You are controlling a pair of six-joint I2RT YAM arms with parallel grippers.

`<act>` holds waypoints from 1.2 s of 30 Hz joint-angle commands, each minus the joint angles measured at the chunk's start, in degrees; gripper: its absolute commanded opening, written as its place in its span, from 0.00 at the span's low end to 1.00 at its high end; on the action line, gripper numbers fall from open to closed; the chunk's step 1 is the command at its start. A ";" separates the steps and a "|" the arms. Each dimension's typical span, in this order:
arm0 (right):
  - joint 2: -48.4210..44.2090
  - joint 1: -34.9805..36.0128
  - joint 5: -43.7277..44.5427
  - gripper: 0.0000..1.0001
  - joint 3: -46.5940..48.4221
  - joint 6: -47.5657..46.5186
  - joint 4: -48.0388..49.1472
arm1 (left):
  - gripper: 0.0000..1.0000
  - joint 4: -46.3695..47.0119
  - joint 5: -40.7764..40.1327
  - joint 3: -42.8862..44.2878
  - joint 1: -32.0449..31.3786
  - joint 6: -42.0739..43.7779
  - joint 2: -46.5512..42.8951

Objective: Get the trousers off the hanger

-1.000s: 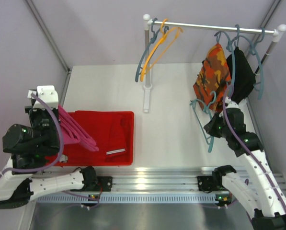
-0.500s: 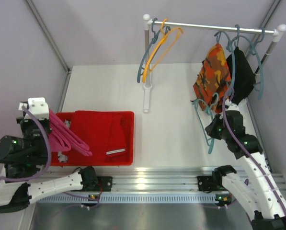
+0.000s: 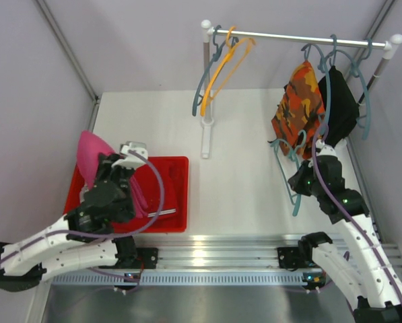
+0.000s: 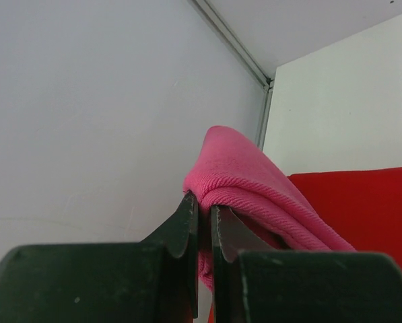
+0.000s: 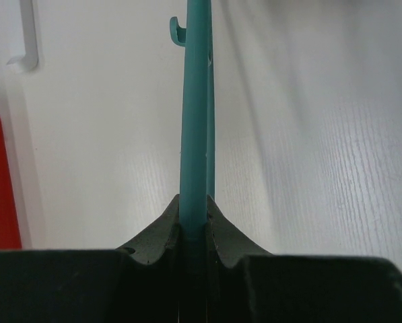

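Observation:
My left gripper [image 3: 105,168] is shut on the magenta pink trousers [image 3: 90,152], holding them over the left end of the red bin [image 3: 182,163]. In the left wrist view the pink cloth [image 4: 254,176] bulges out between the closed jaws of the left gripper [image 4: 202,202]. Red trousers [image 3: 165,190] lie in the bin. My right gripper [image 3: 303,176] is shut on a bare teal hanger [image 3: 286,176] low over the table at the right. That teal hanger [image 5: 194,101] runs straight up from the right gripper [image 5: 193,205]. Orange camouflage trousers [image 3: 297,102] and black trousers [image 3: 342,102] hang on hangers from the rail [image 3: 302,35].
An empty orange hanger [image 3: 225,66] and empty teal hangers [image 3: 202,84] hang at the rail's left end. The rail's white post [image 3: 205,128] stands mid-table beside the bin. Grey walls close in on the left and right.
My left arm has swung in from the left wall to above the bin, carrying the pink trousers with it. The right arm and its hanger have not moved.

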 commanded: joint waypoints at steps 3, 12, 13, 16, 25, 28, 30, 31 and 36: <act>0.28 -0.60 -1.46 0.00 -0.49 -1.88 2.39 | 0.00 9.07 -11.62 -4.28 0.00 -1.47 9.13; 1.42 -0.61 -5.07 0.00 0.83 -3.03 3.62 | 0.00 8.55 -5.20 -9.64 7.38 -5.70 21.61; 1.42 -0.60 -5.33 0.00 0.74 -3.03 3.97 | 0.00 8.37 -4.94 -9.56 8.17 -5.61 22.41; 1.51 -0.61 -6.39 0.00 0.21 -2.77 4.85 | 0.00 6.79 -2.83 -9.38 10.01 -6.13 25.31; 2.39 -0.69 -10.52 0.00 -0.93 -2.32 8.89 | 0.00 -33.63 17.98 2.83 12.04 -35.91 38.32; 2.13 -0.52 -12.27 0.00 -0.49 -3.72 9.77 | 0.00 -37.84 20.81 4.32 12.04 -39.78 42.54; 1.69 -0.25 -15.52 0.00 -0.40 -4.61 10.82 | 0.00 -39.87 23.80 5.47 12.04 -43.03 45.44; 1.42 -0.08 -16.75 0.00 -0.40 -5.13 11.52 | 0.00 -41.79 24.76 7.13 12.04 -44.35 46.40; 0.10 0.27 -20.71 0.00 -0.14 -6.28 11.97 | 0.00 -44.97 32.23 10.66 12.04 -51.91 50.71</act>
